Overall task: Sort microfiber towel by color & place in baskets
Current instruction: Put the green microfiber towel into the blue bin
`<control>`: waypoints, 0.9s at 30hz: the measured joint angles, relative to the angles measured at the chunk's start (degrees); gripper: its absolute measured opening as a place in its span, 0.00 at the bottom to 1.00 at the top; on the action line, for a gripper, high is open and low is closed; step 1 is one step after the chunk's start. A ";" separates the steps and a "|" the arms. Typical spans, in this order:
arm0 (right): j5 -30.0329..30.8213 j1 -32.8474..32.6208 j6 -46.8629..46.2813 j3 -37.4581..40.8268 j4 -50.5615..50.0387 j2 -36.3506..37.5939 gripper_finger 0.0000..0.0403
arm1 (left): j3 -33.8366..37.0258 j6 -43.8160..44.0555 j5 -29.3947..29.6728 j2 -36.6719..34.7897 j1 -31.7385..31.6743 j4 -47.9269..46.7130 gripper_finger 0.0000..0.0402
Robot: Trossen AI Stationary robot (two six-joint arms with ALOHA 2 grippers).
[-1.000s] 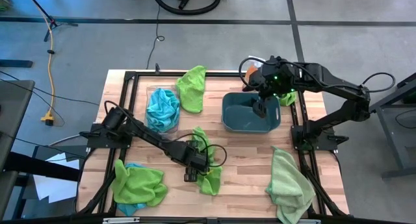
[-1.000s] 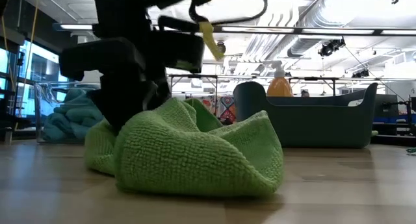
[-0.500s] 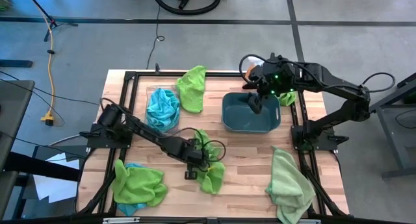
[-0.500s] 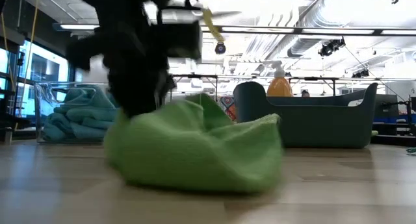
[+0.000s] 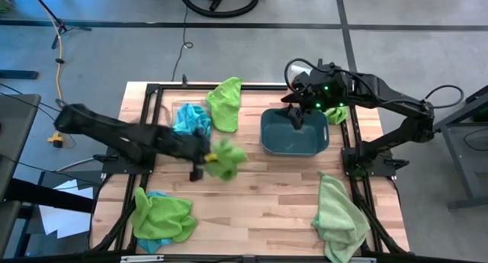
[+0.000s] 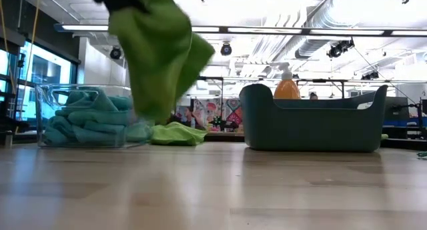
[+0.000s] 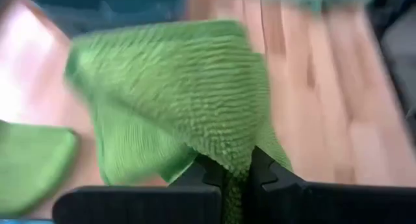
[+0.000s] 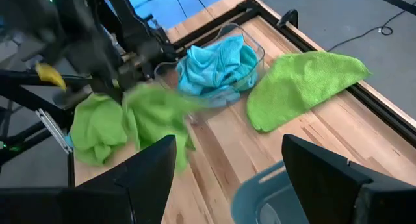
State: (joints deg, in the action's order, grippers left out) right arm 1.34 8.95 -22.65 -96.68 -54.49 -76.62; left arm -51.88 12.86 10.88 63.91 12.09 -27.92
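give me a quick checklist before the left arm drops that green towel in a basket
1. Left gripper shut on green towel: ok.
2. Towel lifted clear of the table: ok.
3. Teal-grey tub open for a drop: not ok, right gripper hangs open above it.
4. Clear bin holds only blue towels: ok.
5. Towel over the tub: not ok, it hangs between the two bins.

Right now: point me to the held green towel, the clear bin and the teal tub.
green towel (image 5: 223, 159), high view, bunched middle.
clear bin (image 6: 47, 117), low view, see-through front wall.
teal tub (image 5: 264, 137), high view, left rim.
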 joint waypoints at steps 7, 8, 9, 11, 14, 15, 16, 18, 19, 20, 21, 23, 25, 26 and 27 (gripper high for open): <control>-0.04 0.00 2.09 0.00 4.09 -0.02 0.69 | 0.11 -1.48 2.97 -13.47 -8.18 3.31 0.00; -0.05 0.00 2.76 0.00 4.51 -0.02 0.69 | 0.09 -1.48 2.81 -14.29 -9.47 5.35 0.00; -0.07 0.00 3.49 0.00 4.80 -0.02 0.69 | 0.09 -1.48 2.33 -14.94 -10.79 6.99 0.00; -0.11 0.00 5.21 0.00 5.65 -0.02 0.69 | 0.10 -1.48 0.81 -15.28 -13.21 12.32 0.00; -0.39 0.02 8.59 0.00 6.12 -0.02 0.69 | 0.09 -1.53 -2.01 -14.41 -16.37 20.16 0.00; -0.41 0.02 9.66 0.00 6.13 -0.02 0.69 | 0.04 -1.51 -3.01 -13.61 -17.36 22.64 0.00; -0.40 0.02 10.46 0.00 6.14 -0.02 0.69 | 0.00 -1.53 -3.98 -12.80 -18.26 23.93 0.00; -0.43 0.02 11.73 0.00 6.55 -0.09 0.69 | 0.09 -1.48 -5.38 -11.12 -20.03 25.09 0.00; -0.44 0.02 12.63 0.00 6.98 -0.22 0.69 | 0.09 -1.16 -6.09 -10.38 -20.69 25.49 0.00; -0.47 0.02 13.82 0.00 7.50 -0.33 0.69 | 0.09 -0.90 -6.54 -9.80 -21.29 25.50 0.00; -0.52 0.02 15.17 0.00 7.82 -0.39 0.69 | 0.09 -0.62 -7.05 -9.21 -21.79 26.02 0.00; -0.52 0.02 18.19 0.00 9.19 -0.42 0.69 | 0.09 -0.27 -8.01 -8.18 -22.40 26.54 0.00; -0.51 0.06 20.14 0.00 11.83 -0.63 0.69 | 0.09 0.81 -8.56 -7.21 -22.76 27.75 0.00; -0.57 0.16 20.71 0.00 13.05 -0.74 0.69 | 0.09 1.24 -8.88 -6.94 -22.74 28.37 0.00; -0.92 0.32 21.39 0.00 14.29 -1.01 0.69 | 0.09 1.43 -8.90 -6.72 -22.74 28.47 0.00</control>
State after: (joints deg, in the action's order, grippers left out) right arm 0.42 9.27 -1.26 -96.68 -40.20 -77.63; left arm -51.79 14.29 1.97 57.20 -10.66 0.55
